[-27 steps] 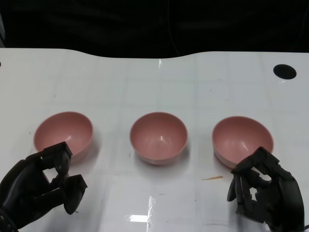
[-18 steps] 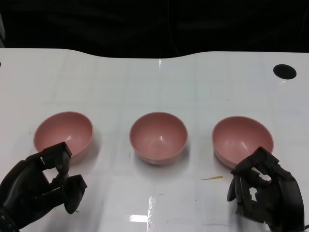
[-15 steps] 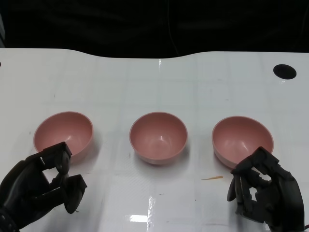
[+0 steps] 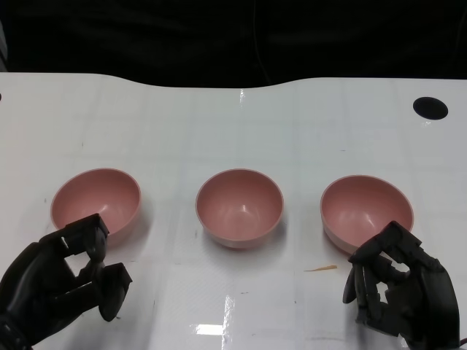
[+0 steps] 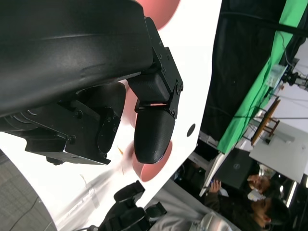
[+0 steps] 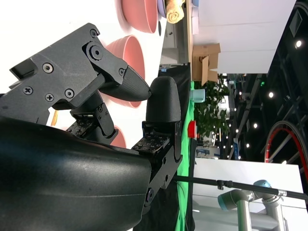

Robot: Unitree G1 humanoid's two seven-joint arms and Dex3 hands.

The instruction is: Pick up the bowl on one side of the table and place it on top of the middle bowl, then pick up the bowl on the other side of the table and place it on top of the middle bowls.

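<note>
Three pink bowls stand in a row on the white table point(image 4: 233, 131): the left bowl point(image 4: 95, 200), the middle bowl point(image 4: 239, 204) and the right bowl point(image 4: 366, 208). All three are upright and apart, with nothing in them. My left hand point(image 4: 66, 281) hovers just in front of the left bowl, fingers loosely bent with a gap to the thumb, holding nothing. My right hand point(image 4: 398, 288) sits just in front of the right bowl, also holding nothing. In the right wrist view my right hand's fingers point(image 6: 110, 82) nearly meet the thumb, with the middle bowl point(image 6: 134, 55) behind them.
A round black hole point(image 4: 430, 108) lies in the table at the far right. A small orange scrap point(image 4: 321, 269) lies in front of the right bowl. Beyond the table's curved far edge all is dark. A person point(image 5: 262, 207) shows beside the table in the left wrist view.
</note>
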